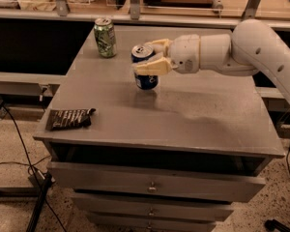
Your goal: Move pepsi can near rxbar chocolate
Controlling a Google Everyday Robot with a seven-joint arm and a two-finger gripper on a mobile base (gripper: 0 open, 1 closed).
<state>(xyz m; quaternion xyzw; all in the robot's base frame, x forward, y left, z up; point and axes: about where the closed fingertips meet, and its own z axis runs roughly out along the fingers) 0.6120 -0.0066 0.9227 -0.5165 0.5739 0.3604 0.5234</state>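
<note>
The dark blue pepsi can (146,80) stands upright at the middle back of the grey table top (208,115). My gripper (148,57) reaches in from the right on its white arm, with its cream fingers closed around the can's upper half, one on the far side and one on the near side. I cannot tell whether the can rests on the table or hangs just above it. The rxbar chocolate (69,118), a flat dark wrapper, lies at the table's front left corner, well away from the can.
A green-and-white can (105,37) stands upright at the back left of the table, just left of the pepsi can. Drawers (152,185) sit below the table top. A shelf rail runs behind the table, and cables lie on the floor at left.
</note>
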